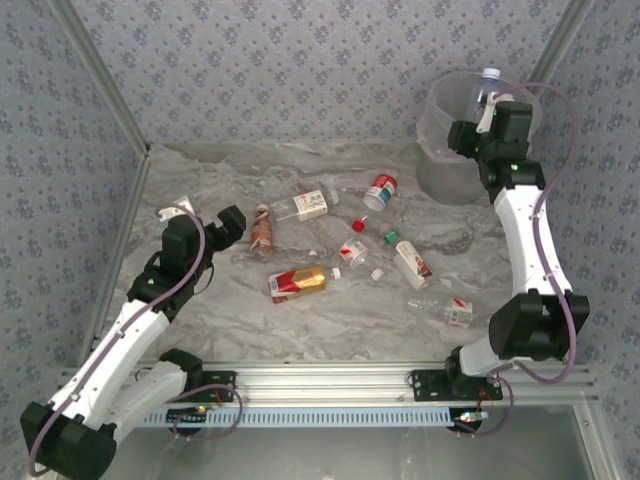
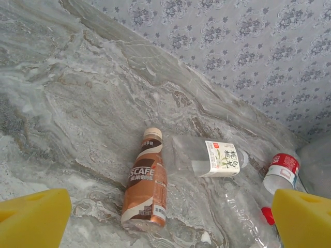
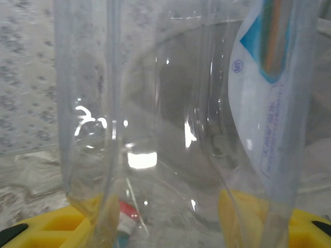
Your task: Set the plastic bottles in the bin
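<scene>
My right gripper (image 1: 483,112) is opening around a clear plastic bottle (image 1: 487,86) with a white cap, upright over the bin (image 1: 440,135) at the back right. In the right wrist view this bottle (image 3: 170,103) stands between the yellow fingers (image 3: 243,217). My left gripper (image 1: 236,224) is open over the table's left side, close to a brown bottle (image 1: 262,232). From the left wrist, the brown bottle (image 2: 146,183) lies ahead between the wide yellow fingers (image 2: 31,217), with a white-labelled clear bottle (image 2: 212,157) and a red-labelled one (image 2: 281,170) further right.
Several more bottles lie in the middle of the marble table: a red-gold one (image 1: 298,283), a green-capped one (image 1: 408,258), a red-capped one (image 1: 352,252), a clear one (image 1: 445,308) nearer the right arm. Patterned walls close off the back and sides.
</scene>
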Controlling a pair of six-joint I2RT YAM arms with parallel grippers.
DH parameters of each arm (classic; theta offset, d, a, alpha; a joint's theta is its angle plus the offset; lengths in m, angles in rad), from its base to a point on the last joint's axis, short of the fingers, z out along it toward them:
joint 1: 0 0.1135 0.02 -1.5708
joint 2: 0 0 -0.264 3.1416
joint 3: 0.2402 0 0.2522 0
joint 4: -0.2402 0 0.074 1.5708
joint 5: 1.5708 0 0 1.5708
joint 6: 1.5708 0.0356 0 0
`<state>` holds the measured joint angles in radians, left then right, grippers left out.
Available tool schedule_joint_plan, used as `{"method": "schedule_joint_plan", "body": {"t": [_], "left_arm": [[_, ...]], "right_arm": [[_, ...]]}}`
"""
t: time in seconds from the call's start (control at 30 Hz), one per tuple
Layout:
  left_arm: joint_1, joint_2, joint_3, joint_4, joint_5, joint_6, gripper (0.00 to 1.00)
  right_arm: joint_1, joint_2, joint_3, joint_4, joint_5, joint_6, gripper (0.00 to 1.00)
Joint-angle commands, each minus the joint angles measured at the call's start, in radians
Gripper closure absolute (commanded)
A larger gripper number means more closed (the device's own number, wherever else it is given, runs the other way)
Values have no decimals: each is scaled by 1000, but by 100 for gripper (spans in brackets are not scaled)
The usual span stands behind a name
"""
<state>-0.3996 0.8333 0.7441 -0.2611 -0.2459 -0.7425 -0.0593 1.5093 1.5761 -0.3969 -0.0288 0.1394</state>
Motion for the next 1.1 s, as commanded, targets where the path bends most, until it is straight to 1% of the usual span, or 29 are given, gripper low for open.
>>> {"method": "schedule_joint_plan", "body": {"t": [0.0, 0.1, 0.2, 0.3, 0.4, 0.6, 0.8, 0.97, 1.07], "left_arm": [[11, -15, -8, 11, 21, -30, 0], [16, -14, -14, 20, 29, -42, 1], [19, -15, -15, 23, 31, -56, 1], [21, -17, -17, 22, 34, -61, 0], [22, -17, -23, 20, 37, -62, 0], [27, -4, -38, 17, 40, -65, 1], [33, 28, -40, 22, 47, -69, 1], [39, 59, -32, 28, 74, -65, 1], [39, 71, -33, 31, 79, -64, 1]], "right_arm": [[-28, 81, 116, -26, 37, -24, 45], [-49, 176, 216, -23, 36, -13, 44], [-52, 276, 352, -56, 26, -7, 44], [-53, 377, 468, -76, 66, -6, 43], [-52, 464, 550, -88, 95, -7, 42], [-52, 599, 682, -168, 83, -23, 42], [-51, 635, 695, -281, 13, -63, 40], [-47, 626, 667, -364, 1, -102, 41], [-46, 605, 646, -381, 0, -116, 41]]}}
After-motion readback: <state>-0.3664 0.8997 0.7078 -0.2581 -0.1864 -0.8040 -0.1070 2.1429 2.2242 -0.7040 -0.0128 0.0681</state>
